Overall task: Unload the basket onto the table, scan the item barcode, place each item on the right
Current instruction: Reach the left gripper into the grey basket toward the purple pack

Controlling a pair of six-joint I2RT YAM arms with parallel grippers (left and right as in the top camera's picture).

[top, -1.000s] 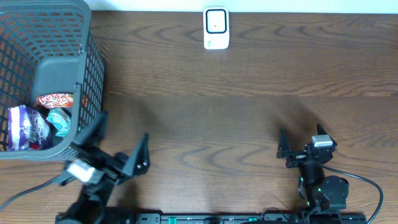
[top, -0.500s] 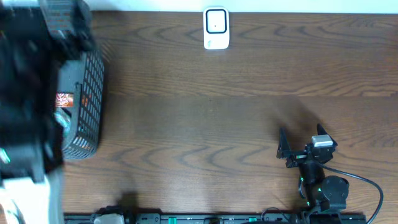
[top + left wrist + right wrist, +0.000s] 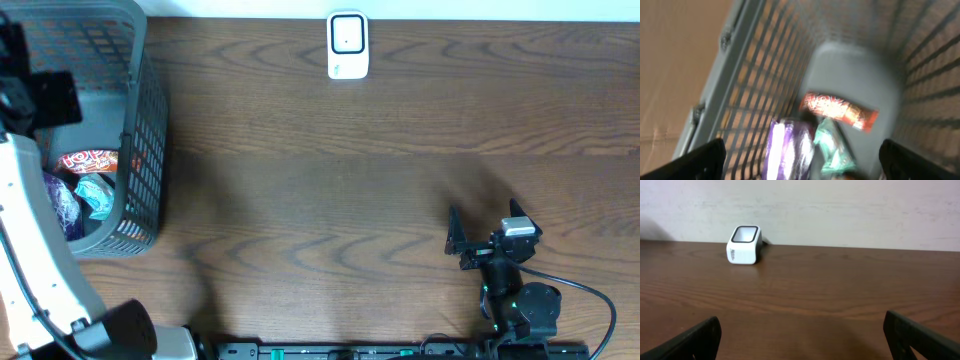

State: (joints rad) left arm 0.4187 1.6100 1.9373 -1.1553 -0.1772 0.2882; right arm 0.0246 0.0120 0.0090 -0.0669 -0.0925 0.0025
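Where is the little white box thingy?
In the overhead view, the white barcode scanner sits at the far edge of the table, near the middle, well to the right of the grey basket.

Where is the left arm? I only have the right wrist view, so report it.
Observer: The left gripper hangs open above the grey basket at the table's left end.
Operator: List what is inside the basket.
Observer: A red packet, a purple packet and a teal packet lie on its floor. The gripper holds none of them.
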